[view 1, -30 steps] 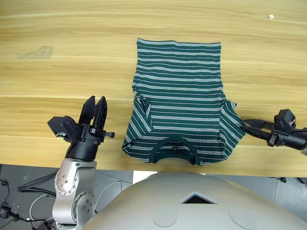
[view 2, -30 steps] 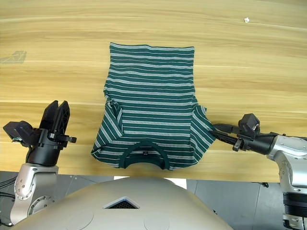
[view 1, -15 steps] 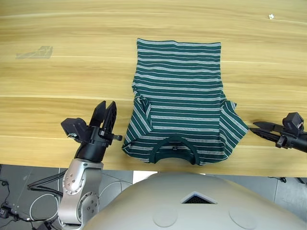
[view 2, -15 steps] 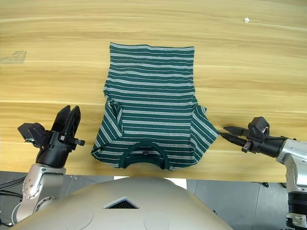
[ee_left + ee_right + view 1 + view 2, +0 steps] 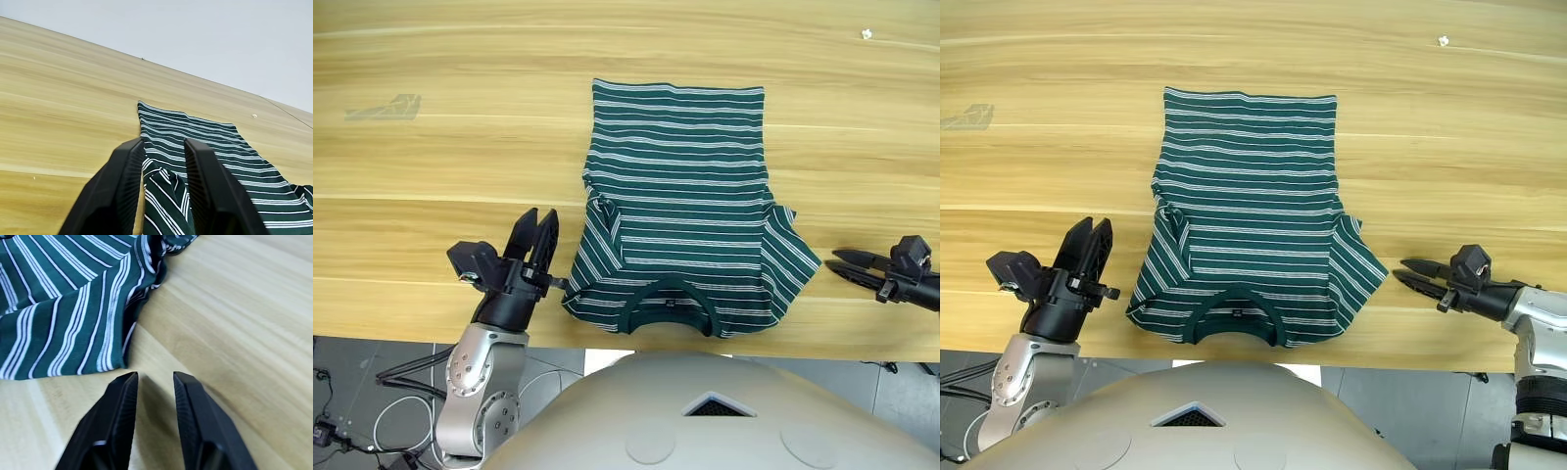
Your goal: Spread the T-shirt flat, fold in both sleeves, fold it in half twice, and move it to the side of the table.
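T-shirt [image 5: 677, 186], dark green with thin white stripes, lies flat on the wooden table [image 5: 460, 157], a little right of the middle. Its long axis runs near to far: the collar [image 5: 651, 290] points at the near edge and the straight hem [image 5: 677, 90] at the far side. The body is narrow toward the hem and flares at the shoulders, where the right sleeve [image 5: 793, 257] juts out to the right and the left sleeve [image 5: 585, 276] ends in a bunched fold.

Just beside the near-left corner of the shirt stands the left gripper [image 5: 537, 217], released, its two black fingers spread and aimed toward the far side. At the near right the right gripper [image 5: 836, 260] lies low over the wood, likewise released, its tips turned left toward the right sleeve with a strip of bare table between.

A small white scrap [image 5: 867, 34] sits at the far right and a grey mark [image 5: 386, 106] at the far left, both well apart from the shirt.
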Motion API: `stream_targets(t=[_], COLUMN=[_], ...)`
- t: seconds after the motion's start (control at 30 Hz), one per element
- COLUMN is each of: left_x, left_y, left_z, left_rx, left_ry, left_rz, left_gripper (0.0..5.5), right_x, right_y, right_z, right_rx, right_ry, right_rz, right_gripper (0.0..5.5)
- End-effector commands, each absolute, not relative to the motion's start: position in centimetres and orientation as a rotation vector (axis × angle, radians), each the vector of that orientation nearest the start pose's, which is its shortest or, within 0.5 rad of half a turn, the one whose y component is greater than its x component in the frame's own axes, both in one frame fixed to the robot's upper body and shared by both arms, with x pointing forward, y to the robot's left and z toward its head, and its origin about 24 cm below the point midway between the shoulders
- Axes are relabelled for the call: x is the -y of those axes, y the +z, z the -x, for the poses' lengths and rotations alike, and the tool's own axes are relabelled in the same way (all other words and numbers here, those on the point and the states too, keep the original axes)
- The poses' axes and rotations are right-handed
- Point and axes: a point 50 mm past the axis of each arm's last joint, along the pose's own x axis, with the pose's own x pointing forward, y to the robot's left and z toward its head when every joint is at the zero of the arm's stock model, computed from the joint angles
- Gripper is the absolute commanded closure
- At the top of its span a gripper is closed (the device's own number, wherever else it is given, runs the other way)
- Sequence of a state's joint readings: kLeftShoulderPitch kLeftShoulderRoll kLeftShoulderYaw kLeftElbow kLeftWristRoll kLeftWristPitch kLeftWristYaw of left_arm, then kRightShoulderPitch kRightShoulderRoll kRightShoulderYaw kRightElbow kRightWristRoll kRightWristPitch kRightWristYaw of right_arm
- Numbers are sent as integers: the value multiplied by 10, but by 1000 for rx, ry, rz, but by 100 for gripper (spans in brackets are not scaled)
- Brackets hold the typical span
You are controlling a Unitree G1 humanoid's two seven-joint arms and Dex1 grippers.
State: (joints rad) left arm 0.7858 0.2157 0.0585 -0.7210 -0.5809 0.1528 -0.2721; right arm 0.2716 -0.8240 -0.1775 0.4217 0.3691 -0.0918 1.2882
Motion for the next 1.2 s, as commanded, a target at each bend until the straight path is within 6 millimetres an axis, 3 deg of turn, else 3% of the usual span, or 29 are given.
stream_targets(t=[0.03, 0.33, 0.53, 0.77, 0.9, 1.2], left_x=[-183, -183, -181, -175, -175, -173], left_y=[70, 66, 65, 60, 59, 55], left_z=[-104, -103, -106, -108, -106, -103], left_rx=[-156, -169, -175, -193, -199, -213], left_ry=[-187, -182, -195, -219, -213, -209], left_rz=[329, 325, 318, 305, 307, 318], left_gripper=[398, 398, 398, 398, 398, 398], right_x=[337, 346, 348, 328, 315, 306], right_y=[3, 9, -1, -3, 10, 12], right_z=[-129, -131, -127, -133, -140, -136], right_rx=[-720, -609, -671, -666, -584, -620], right_ry=[898, 854, 853, 954, 975, 967], right_rz=[82, -133, -129, -124, -233, -243], right_gripper=[417, 417, 417, 417, 417, 417])
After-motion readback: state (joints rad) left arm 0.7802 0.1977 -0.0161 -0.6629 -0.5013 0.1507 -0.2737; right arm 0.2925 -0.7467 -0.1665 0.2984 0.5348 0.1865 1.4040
